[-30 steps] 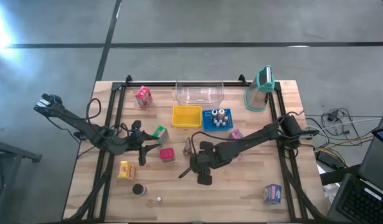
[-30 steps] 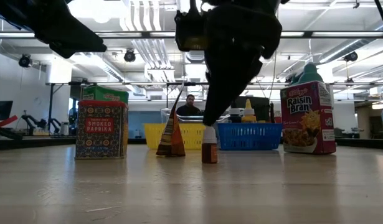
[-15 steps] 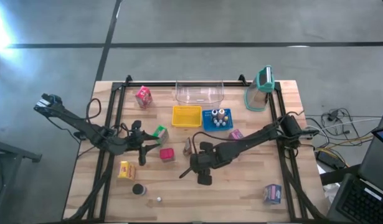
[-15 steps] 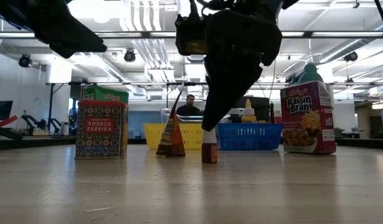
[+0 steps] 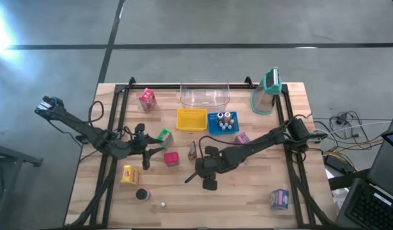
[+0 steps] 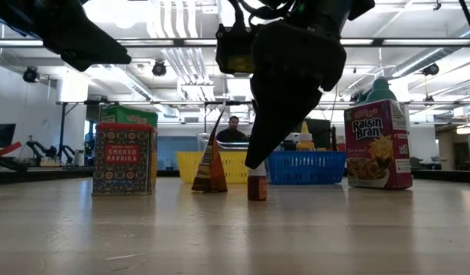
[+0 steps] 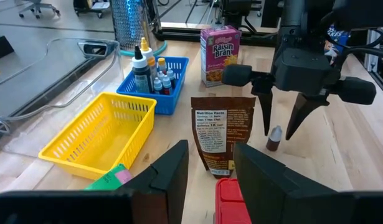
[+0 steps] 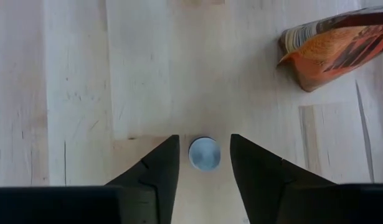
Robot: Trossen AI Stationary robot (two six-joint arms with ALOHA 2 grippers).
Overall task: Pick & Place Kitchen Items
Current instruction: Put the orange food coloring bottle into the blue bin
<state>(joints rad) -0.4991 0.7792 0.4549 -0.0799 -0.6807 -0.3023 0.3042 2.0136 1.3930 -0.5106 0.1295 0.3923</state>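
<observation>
Your right gripper (image 8: pixel 204 163) sits straight above the small brown bottle (image 6: pixel 257 186), fingers pointing down, one on each side of its white cap (image 8: pixel 204 154). There is a thin gap on both sides, so the fingers (image 8: pixel 159 168) are spread and not yet pinching it. In the low view the fingertips reach down to cap level and the bottle stands upright on the table (image 6: pixel 235 229). From the left wrist view the same bottle (image 7: pixel 274 138) stands between the two dark tips, just beside the brown pouch (image 7: pixel 222 134). In the high view the right gripper (image 5: pixel 207 174) is mid-table, near the front of the blue basket (image 5: pixel 222 122) and yellow basket (image 5: pixel 191 119).

Compared with a second ago, the right fingers have narrowed in toward the cap and the gripper body has dipped a little lower over the bottle. The bottle has not moved.

Your left gripper (image 7: pixel 210 171) waits on the left half of the table, fingers parted with nothing between them, with the red carton (image 7: pixel 231 202) and green carton (image 7: pixel 110 180) just ahead of it. Its opening is unchanged. The Raisin Bran box (image 6: pixel 377 145) and paprika box (image 6: pixel 125 159) stand untouched.
</observation>
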